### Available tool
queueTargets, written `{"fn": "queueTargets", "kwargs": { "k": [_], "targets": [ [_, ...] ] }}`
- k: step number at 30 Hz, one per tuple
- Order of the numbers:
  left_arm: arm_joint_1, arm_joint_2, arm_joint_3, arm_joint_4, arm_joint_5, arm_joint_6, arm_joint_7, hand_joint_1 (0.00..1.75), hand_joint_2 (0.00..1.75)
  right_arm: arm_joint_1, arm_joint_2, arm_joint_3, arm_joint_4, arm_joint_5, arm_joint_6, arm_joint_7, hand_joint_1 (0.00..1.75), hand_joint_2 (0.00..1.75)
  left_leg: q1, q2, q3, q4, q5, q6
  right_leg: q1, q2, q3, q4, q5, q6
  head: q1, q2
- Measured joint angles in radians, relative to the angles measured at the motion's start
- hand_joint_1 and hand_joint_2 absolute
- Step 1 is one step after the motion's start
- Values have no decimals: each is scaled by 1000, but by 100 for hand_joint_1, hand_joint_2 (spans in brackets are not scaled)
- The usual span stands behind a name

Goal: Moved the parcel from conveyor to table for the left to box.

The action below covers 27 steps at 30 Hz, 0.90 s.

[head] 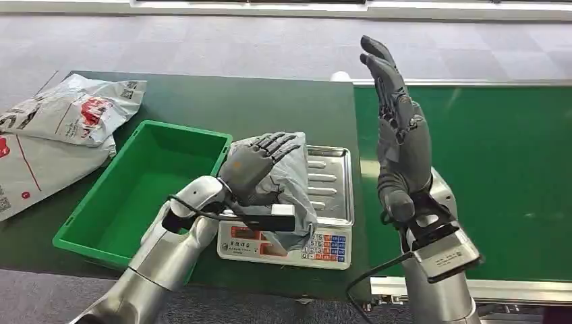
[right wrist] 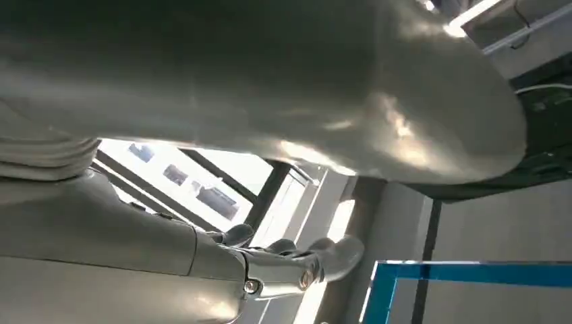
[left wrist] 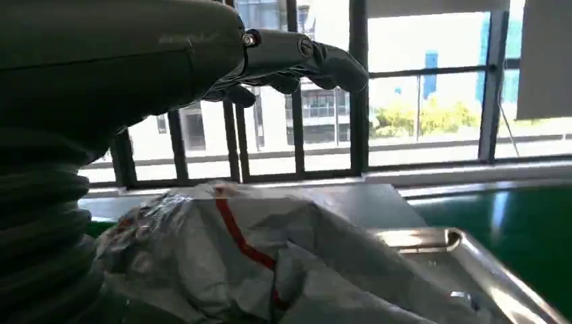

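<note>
A crumpled white plastic parcel (head: 295, 183) lies on the steel pan of a weighing scale (head: 332, 177) on the dark green table (head: 270, 101). My left hand (head: 254, 165) is over the parcel's top with its fingers spread. In the left wrist view the fingers (left wrist: 297, 61) reach out straight above the parcel (left wrist: 270, 263) with a gap beneath them, holding nothing. My right hand (head: 399, 138) stands upright and open above the near edge of the green conveyor (head: 499, 162), its fingers (right wrist: 297, 262) extended and empty.
A green plastic box (head: 182, 132) sits left of the scale, its inside bare. Two white-and-red mail bags (head: 74, 108) lie at the table's far left. The scale's keypad (head: 324, 246) faces me. The conveyor belt stretches to the right.
</note>
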Motion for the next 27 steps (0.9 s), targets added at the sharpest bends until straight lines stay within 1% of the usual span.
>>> {"fn": "queueTargets", "kwargs": {
  "k": [2, 4, 5, 7, 12, 15, 19, 20, 22, 24, 25, 27],
  "targets": [
    [-54, -8, -56, 129, -10, -8, -7, 0, 175, -12, 8, 0, 3, -2, 5, 5, 0, 0, 0, -1, -1, 0, 0, 0, 0, 0, 0, 0, 0, 0, 0, 0],
    [-82, -11, -129, 236, -15, -5, -8, 0, 175, -22, 21, 0, 7, -1, 6, 8, 0, 0, 0, -1, 0, 0, 0, 0, 0, 0, 1, 0, 0, 0, 0, 0],
    [-88, -12, -152, 267, -14, -3, -8, 175, 175, -24, 22, 0, 7, 0, 5, 11, 0, 0, 0, -1, 0, 0, 0, 0, 0, -1, 1, 0, 0, 0, 0, 0],
    [-119, -17, -196, 324, -15, -13, -18, 175, 175, -27, 22, 0, 8, 0, 5, 14, 0, 0, 0, -4, 1, 0, 0, 1, 1, -4, 4, 0, -2, 1, 0, 0],
    [-174, -19, -284, 424, -18, -84, -82, 175, 175, -31, 24, 0, 8, 0, 5, 18, 0, 0, 0, -7, 12, -1, -4, 4, 0, -9, 18, 0, -8, 3, 0, 0],
    [-188, -21, -309, 450, -18, -86, -89, 175, 175, -32, 24, 0, 8, 0, 5, 20, 0, 0, 0, -8, 17, -1, -6, 5, 0, -10, 24, -1, -10, 4, 0, 0],
    [-203, -27, -328, 469, -17, -86, -91, 175, 175, -32, 24, 0, 8, 0, 5, 20, 0, 0, 0, -8, 19, -1, -7, 5, -1, -10, 29, -1, -10, 4, 0, 0],
    [-204, -27, -334, 475, -17, -86, -92, 175, 175, -32, 24, 0, 8, 0, 5, 20, 0, 0, 0, -8, 17, -1, -9, 5, -1, -10, 31, -1, -11, 3, 0, 0],
    [-208, -29, -339, 478, -12, -86, -93, 175, 175, -32, 26, 0, 8, 0, 4, 20, 0, 0, 0, -7, 22, -1, -12, 5, -1, -10, 36, -1, -14, 3, 0, 0],
    [-210, -30, -343, 478, 3, -76, -96, 175, 175, -32, 26, 0, 8, 1, 2, 22, 0, 0, 0, -7, 27, 0, -13, 4, 0, -10, 39, -1, -15, 3, 0, 0],
    [-212, -30, -344, 478, 19, -59, -92, 175, 175, -32, 26, 0, 8, 4, 1, 24, 0, 0, 0, -7, 33, 0, -12, 4, 0, -10, 39, -1, -15, 2, 0, 0],
    [-211, -27, -344, 474, 58, 10, -69, 175, 175, -30, 26, 0, 8, 8, -5, 28, 0, 0, 0, -7, 33, 0, -11, 3, 0, -10, 38, -1, -14, 2, 0, 0]
  ]
}}
